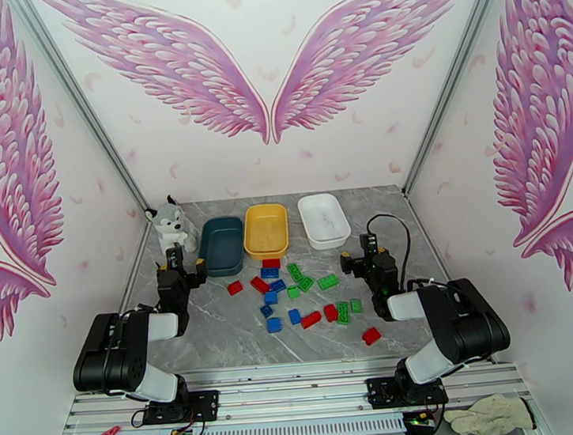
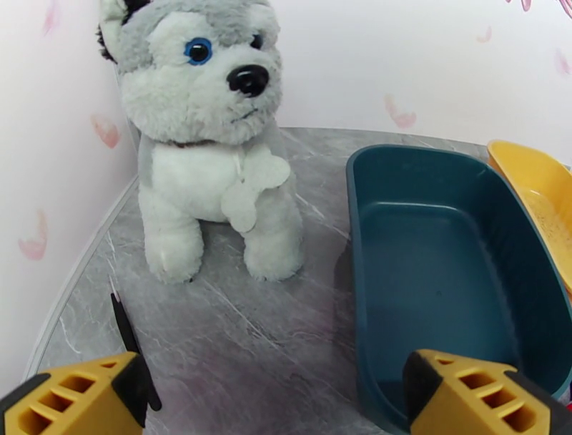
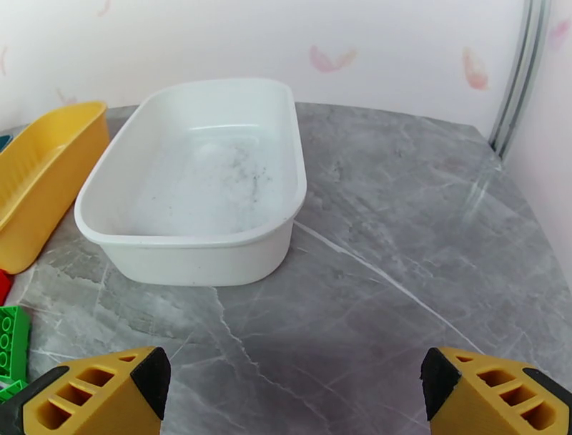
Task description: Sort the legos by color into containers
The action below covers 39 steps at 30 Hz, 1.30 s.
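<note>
Top external shows you the legos (image 1: 271, 297): small studded plastic bricks in red, blue and green, scattered loose on the grey marbled table (image 1: 216, 331) between the two arms. Just beyond them three smooth, shallow, rounded-rectangle trays stand in a row: the dark teal tray (image 1: 222, 245), the yellow tray (image 1: 265, 230) and the white tray (image 1: 324, 220), whose floor looks scuffed and speckled. Your left gripper (image 2: 279, 397) has its yellow slotted fingers (image 2: 465, 393) spread wide over bare table by the teal tray's near corner. The fuzzy grey-white plush husky (image 2: 207, 129) sits upright just left of that tray. Your right gripper (image 3: 286, 397) gapes equally wide, holding nothing, facing the white tray.
</note>
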### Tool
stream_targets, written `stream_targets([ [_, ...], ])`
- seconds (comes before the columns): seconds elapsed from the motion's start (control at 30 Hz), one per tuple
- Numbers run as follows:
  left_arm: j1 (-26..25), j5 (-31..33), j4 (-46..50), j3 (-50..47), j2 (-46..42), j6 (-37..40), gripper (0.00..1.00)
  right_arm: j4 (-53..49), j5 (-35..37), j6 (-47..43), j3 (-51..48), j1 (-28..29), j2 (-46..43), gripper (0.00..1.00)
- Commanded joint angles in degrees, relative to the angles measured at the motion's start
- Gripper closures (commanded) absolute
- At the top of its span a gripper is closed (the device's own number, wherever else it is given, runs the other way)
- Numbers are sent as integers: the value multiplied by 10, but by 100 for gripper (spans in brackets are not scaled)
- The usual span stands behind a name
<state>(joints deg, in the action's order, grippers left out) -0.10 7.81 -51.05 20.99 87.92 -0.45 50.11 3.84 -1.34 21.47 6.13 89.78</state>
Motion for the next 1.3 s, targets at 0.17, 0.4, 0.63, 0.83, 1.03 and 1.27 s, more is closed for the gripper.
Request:
stream_targets([
  [0.17,3,-8,12,13,-2,1,1,-3,-11,-3,12,-5,-10,1],
  [0.4,3,-6,12,13,-2,2,1,-3,-10,-4,12,-4,-10,1],
  [0.63,3,-8,13,13,-2,0,1,-2,-10,-4,12,-4,-9,1],
  [0.83,3,-8,13,13,-2,1,1,-3,-11,-4,12,-4,-10,1],
  [1.03,1,-4,13,13,-2,3,1,-3,-10,-3,12,-4,-9,1],
  [1.27,5,-10,12,13,-2,0,1,-3,-10,-4,12,-4,-10,1],
])
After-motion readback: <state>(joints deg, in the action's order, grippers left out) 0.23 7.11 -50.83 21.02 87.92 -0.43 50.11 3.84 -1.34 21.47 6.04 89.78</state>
